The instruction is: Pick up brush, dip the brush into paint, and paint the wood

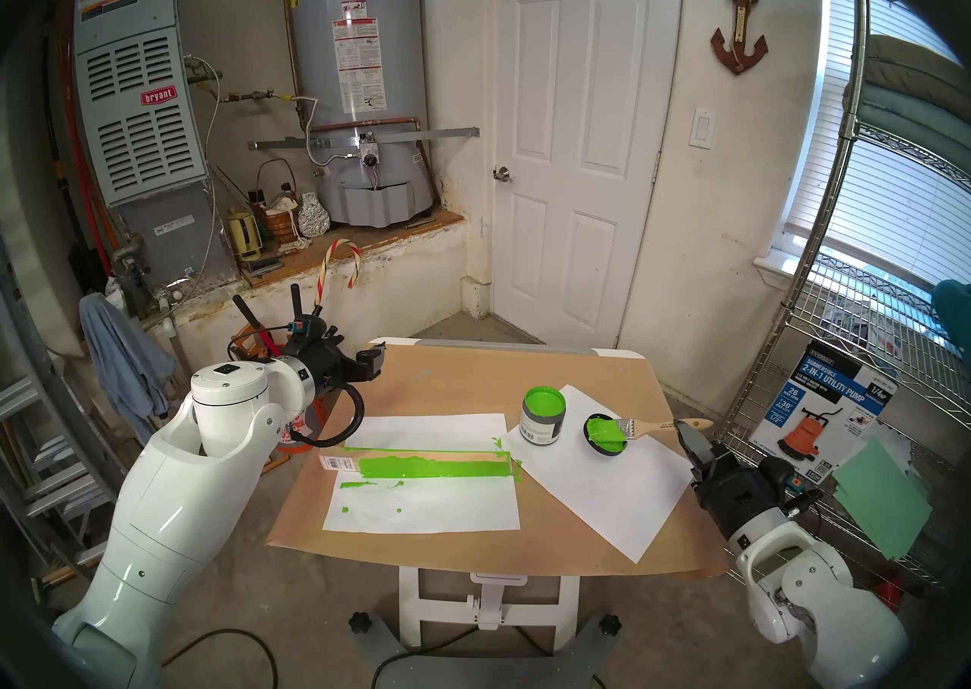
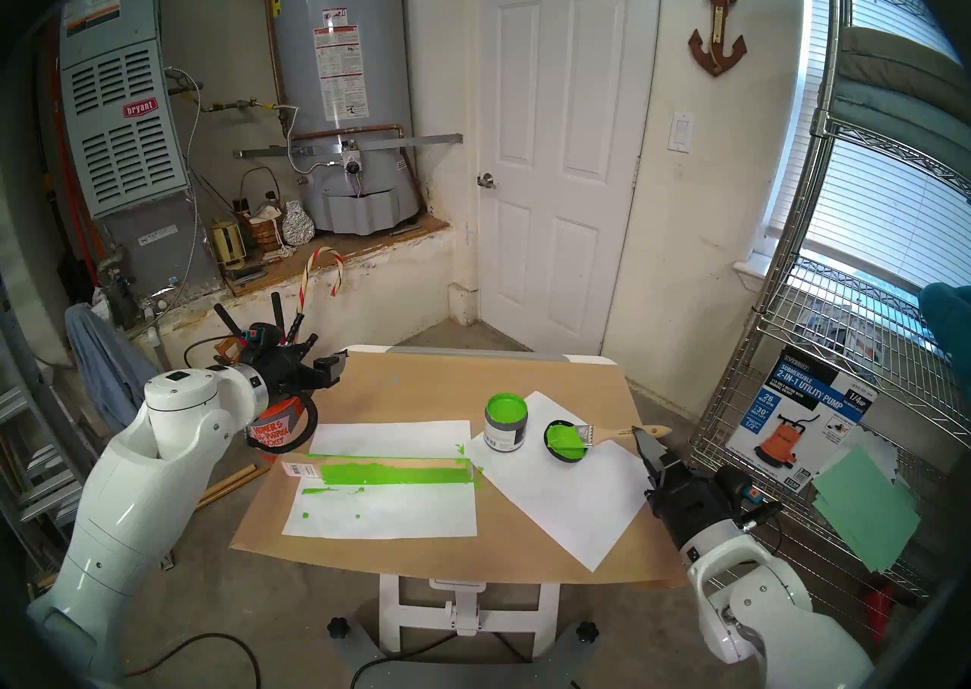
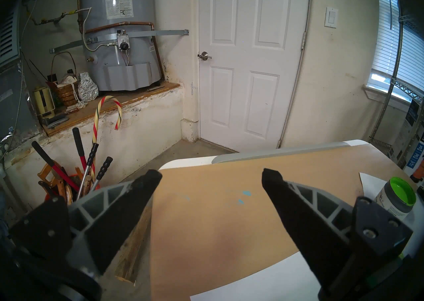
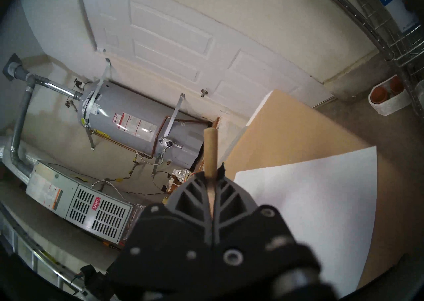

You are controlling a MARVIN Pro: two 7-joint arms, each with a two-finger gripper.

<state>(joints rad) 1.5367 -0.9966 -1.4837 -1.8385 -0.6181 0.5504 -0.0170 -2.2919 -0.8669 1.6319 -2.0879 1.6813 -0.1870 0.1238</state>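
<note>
At the table's right edge, the right gripper (image 1: 684, 429) is clenched on the pale handle of the brush (image 1: 663, 426). The brush's green bristles rest on the upturned jar lid (image 1: 605, 436), which lies on a tilted white paper sheet (image 1: 604, 483) near the right edge. Just left of the lid stands the open jar of green paint (image 1: 543, 416). Toward the table's centre, the wood strip (image 1: 420, 463) lies flat across one more white sheet, mostly coated green, with its barcode sticker at the left end. At the far left corner, the left gripper (image 1: 372, 360) hovers above the brown-paper-covered table (image 1: 452, 378), jaws spread and holding nothing.
</note>
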